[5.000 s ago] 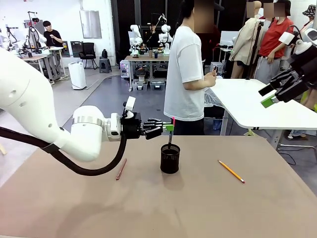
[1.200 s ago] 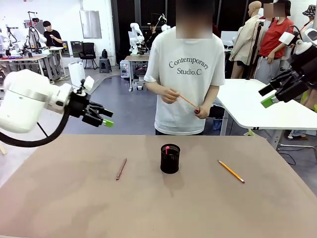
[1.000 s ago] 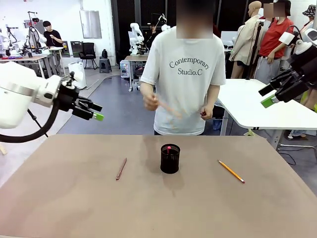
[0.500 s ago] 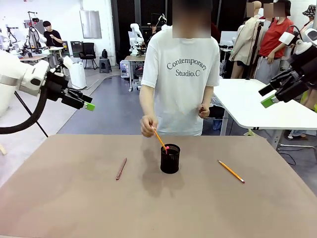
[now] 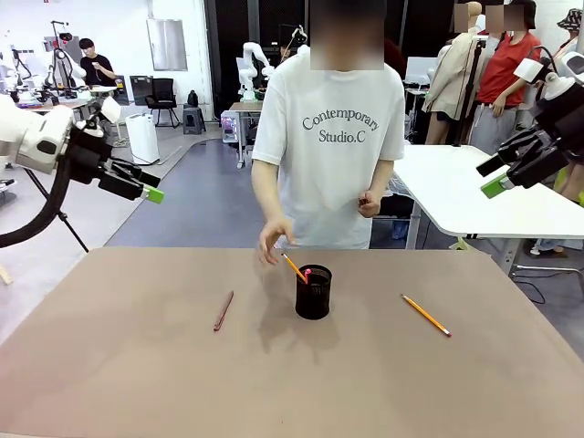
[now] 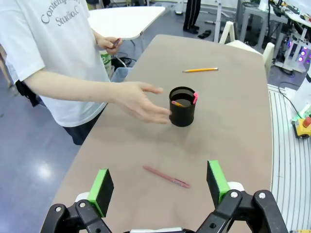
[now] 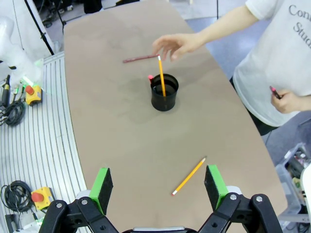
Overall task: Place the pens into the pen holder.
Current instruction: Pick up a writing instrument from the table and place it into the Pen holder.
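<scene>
A person's hand [image 5: 273, 242] crowds the pen holder [image 5: 313, 294], whose near side lies open.

front: facing person [image 5: 333, 137] across table [image 5: 137, 365] | wrists: high, angled down, seemingly from opposite ends | shared: pen holder [image 5: 313, 294]

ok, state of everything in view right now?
Black wire-mesh pen holder: upright, two sticks inside.
Dark pen with pink end: standing in holder.
Orange pencil: in holder, leaning toward person's open hand.
Yellow pencil: flat on brown table, right of holder.
Reddish-brown pen: flat on table, left of holder.
Left claw: open, empty, raised.
Right claw: open, empty, raised.
</scene>
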